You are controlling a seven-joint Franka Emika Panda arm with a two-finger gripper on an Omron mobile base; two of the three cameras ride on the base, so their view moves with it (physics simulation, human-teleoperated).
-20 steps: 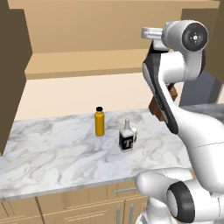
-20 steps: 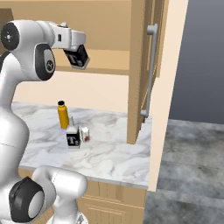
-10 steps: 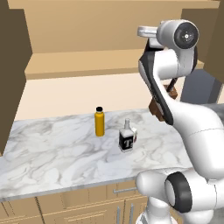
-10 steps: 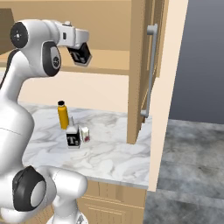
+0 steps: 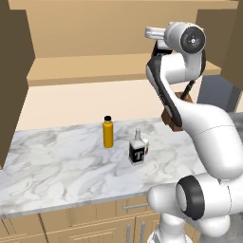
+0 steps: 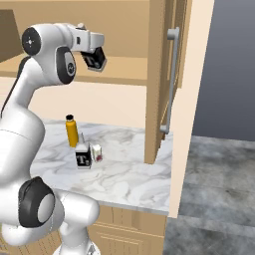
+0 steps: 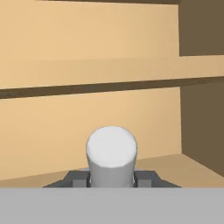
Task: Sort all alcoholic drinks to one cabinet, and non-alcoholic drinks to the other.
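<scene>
Presently, step: carrying one T-label bottle (image 6: 93, 60) to the wide cabinet (image 5: 118, 71).
Hand (image 6: 94, 61): clamped on that bottle, level with the shelf.
Tabletop (image 5: 61, 166): second T bottle (image 5: 137, 149) and orange bottle (image 5: 108, 133) remained.
Next: probably advance and set down upright.

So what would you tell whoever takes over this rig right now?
Gripper: shut on one "T"-label bottle, held up in front of the wide cabinet's long shelf, not yet set down.
On the marble counter: the second "T"-label bottle and the orange bottle, both upright, close together but apart.
Done: first alcoholic bottle picked up and raised.
Left: place it on the shelf, bring the second "T" bottle there too, then put the orange bottle in the other cabinet.
</scene>
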